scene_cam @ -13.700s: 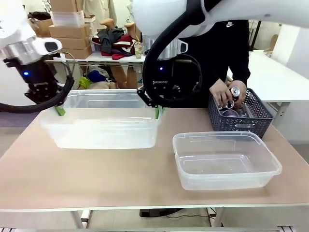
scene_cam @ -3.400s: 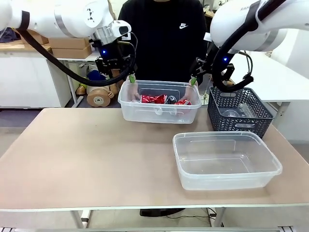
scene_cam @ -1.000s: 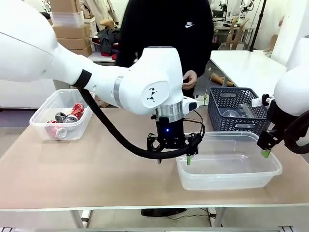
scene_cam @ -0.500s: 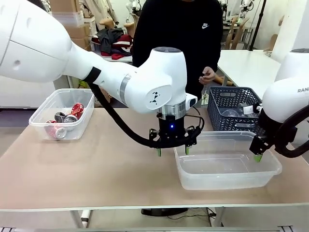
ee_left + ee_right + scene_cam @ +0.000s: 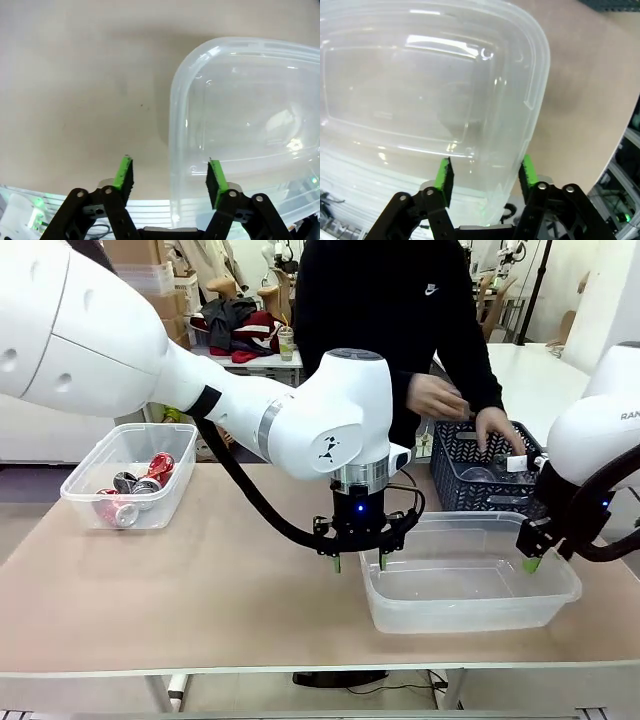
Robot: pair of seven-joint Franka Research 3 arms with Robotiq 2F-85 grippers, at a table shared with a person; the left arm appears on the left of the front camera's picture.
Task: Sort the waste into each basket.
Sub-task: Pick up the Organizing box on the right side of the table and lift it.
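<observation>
Left gripper (image 5: pixel 358 563) (image 5: pixel 170 175) jaws apart, astride left rim of clear rectangular plastic tub (image 5: pixel 470 598) (image 5: pixel 172 125) (image 5: pixel 540 75) on bench (image 5: pixel 200 590); right gripper (image 5: pixel 535 558) (image 5: pixel 485 179) same at right rim, nothing gripped. Red-and-silver metal cans (image 5: pixel 140 483) in smaller clear tub (image 5: pixel 85 510), far left.

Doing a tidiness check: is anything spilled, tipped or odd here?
Nothing stands out. The cans lie inside the small tub, the large tub sits flat, and the left pincer and right pincer each straddle one of its end walls.
</observation>
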